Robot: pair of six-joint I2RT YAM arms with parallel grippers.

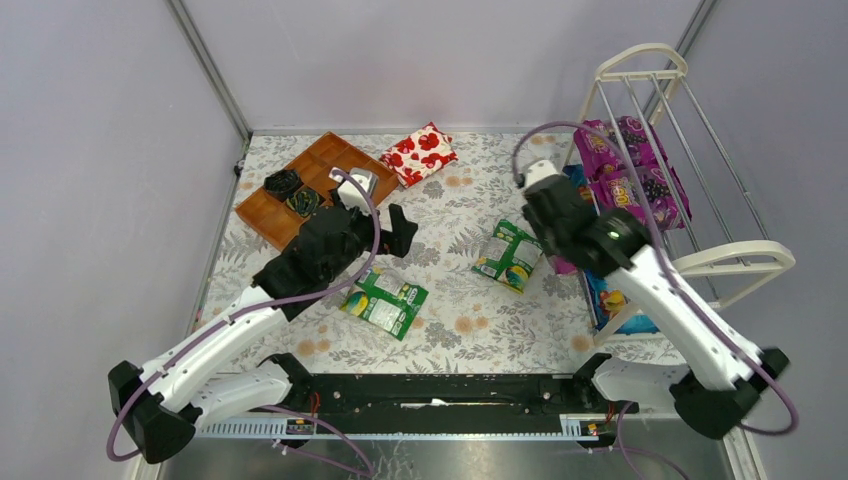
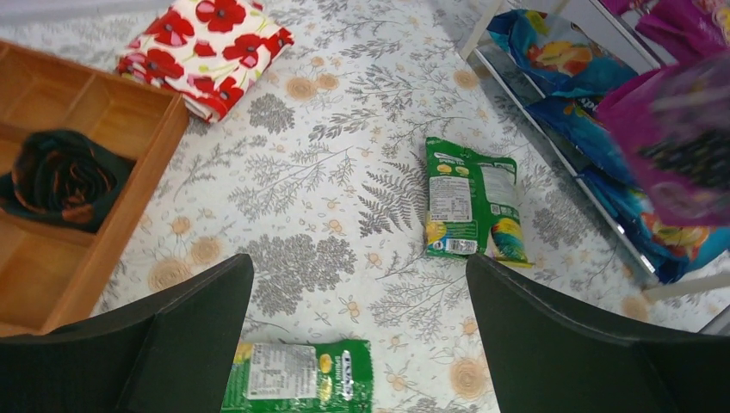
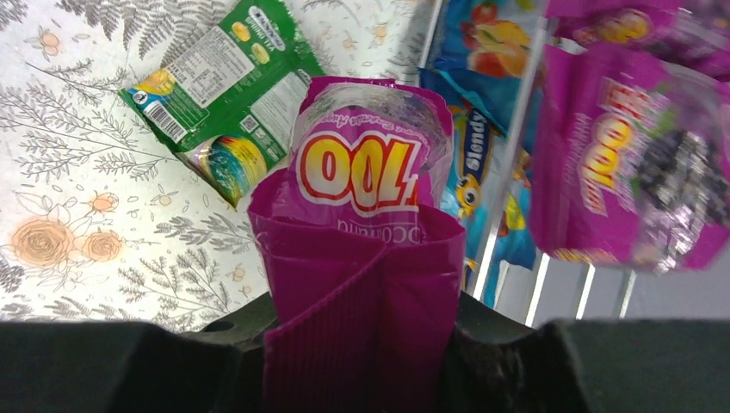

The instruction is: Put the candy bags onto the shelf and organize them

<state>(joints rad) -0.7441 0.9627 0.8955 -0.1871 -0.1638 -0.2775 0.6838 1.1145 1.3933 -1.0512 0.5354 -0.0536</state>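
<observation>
Your right pincer [image 3: 361, 357] is clenched on a magenta candy bag [image 3: 366, 215]. It bites the ribbed seal edge, so in the wrist view the pouch stands up toward 12 o'clock with its yellow print upside down. From overhead, this pincer hangs at the left edge of the shelf [image 1: 742, 262], which stands at 3 o'clock on the table. You cannot tell whether the held pouch touches the rods.

Two more magenta bags [image 1: 640, 190] lie on the shelf's upper slanted tier, one above the other, at about 1 o'clock from the right pincer. Blue bags [image 1: 612, 300] lie on the bottom tier at about 5 o'clock from it.

Your left pincer [image 2: 357, 271] is released, its fingers spread wide with nothing between them, and it hovers over the cloth. The near green bag [image 1: 386, 300] lies flat at 6 o'clock from it, close by. The far green bag [image 1: 510, 256] lies at 3 o'clock from it, well apart, and just at 9 o'clock of the right pincer.

The tablecloth [image 1: 460, 335] is white with grey ferns and tan flowers. A brown compartment tray [image 1: 322, 158] sits at 10 o'clock on the table, with dark rolled pieces [image 1: 283, 182] in two of its compartments. A red-and-white flowered packet [image 1: 425, 152] lies at 12 o'clock, near the tray's right corner. Pale lilac-grey walls [image 1: 100, 150] close in the left, back and right sides, with metal posts in the corners.
</observation>
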